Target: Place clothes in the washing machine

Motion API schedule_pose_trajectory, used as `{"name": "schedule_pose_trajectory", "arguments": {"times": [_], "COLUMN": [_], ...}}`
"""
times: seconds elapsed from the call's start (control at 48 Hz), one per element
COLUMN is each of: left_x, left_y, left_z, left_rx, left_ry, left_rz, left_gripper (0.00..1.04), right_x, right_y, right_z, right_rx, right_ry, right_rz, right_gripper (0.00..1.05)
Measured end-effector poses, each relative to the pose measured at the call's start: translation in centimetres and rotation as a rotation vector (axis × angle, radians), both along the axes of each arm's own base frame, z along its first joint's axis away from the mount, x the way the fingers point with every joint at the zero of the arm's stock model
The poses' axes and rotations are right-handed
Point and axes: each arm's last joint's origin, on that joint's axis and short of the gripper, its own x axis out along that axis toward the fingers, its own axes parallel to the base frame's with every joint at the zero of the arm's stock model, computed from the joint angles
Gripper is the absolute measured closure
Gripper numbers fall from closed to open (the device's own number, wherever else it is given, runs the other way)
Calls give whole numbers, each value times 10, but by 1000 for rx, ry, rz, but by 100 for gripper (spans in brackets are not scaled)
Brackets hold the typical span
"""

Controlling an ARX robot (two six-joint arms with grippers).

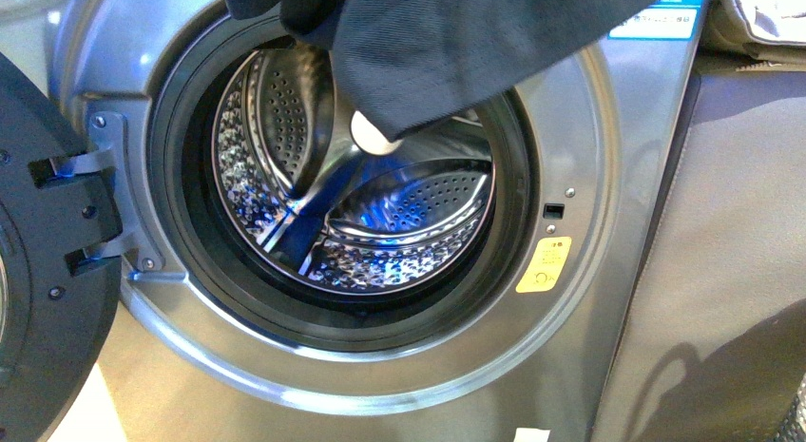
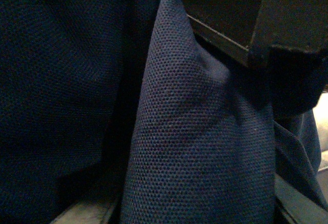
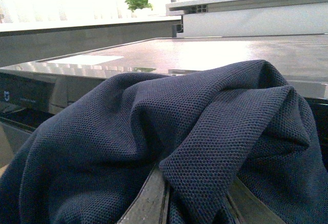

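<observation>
Front view: navy clothes [image 1: 447, 43] hang top centre over open washing machine [image 1: 608, 271] porthole. Fabric buries left gripper [image 2: 271, 29] and right gripper [image 3: 197, 206]; cannot tell finger state, perhaps clamping cloth.

Pale floor [image 1: 81, 418] carries the washing machine [image 1: 608, 176]. Grey-brown counter [image 1: 722, 271] just beside it, with beige cloth [image 1: 760, 24] lying on top. Right wrist view: glossy grey flat top [image 3: 230, 49] ahead of the right jaws, potted plant [image 3: 137, 1] on a ledge far beyond
</observation>
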Motion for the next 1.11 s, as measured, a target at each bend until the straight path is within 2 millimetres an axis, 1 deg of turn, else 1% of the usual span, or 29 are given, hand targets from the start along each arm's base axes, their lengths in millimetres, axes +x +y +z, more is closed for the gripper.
{"name": "schedule_pose_trajectory", "arguments": {"times": [0.146,0.167,0.229,0.271,0.375,0.459,0.584,0.626,0.646,0.667,0.688,0.834,0.918,0.98,1.105], "left_x": [-6,-6,-7,-7,-5,0,4,6,6,7,7,8,9,8,6], "left_y": [11,12,17,20,25,32,39,40,40,41,42,44,46,47,48], "left_z": [-3,-3,-4,-4,-7,-10,-11,-11,-11,-12,-12,-13,-18,-25,-46], "left_rx": [6,5,2,-1,-4,-10,-14,-16,-16,-17,-17,-8,8,25,73], "left_ry": [-5,-5,-11,-10,-2,12,16,17,18,19,21,27,40,58,112], "left_rz": [-1,-1,4,11,28,53,79,83,84,86,87,85,76,68,52], "left_gripper": [78,79,91,94,96,97,97,97,97,97,97,97,97,97,97], "right_x": [-2,-2,-3,-4,-4,-6,-7,-7,-7,-7,-7,-7,-7,-7,-7], "right_y": [4,4,6,7,7,6,6,6,6,6,6,6,6,6,6], "right_z": [0,0,0,0,0,2,3,3,3,3,3,3,3,3,3], "right_rx": [-3,-3,-4,-4,-5,-2,-1,-1,-1,-1,0,1,1,1,1], "right_ry": [-2,-1,-2,-2,-4,-9,-11,-11,-11,-11,-11,-10,-10,-11,-11], "right_rz": [22,26,37,41,50,52,55,55,55,55,55,56,56,56,56], "right_gripper": [91,91,91,83,69,49,23,16,14,9,6,8,7,7,7]}}
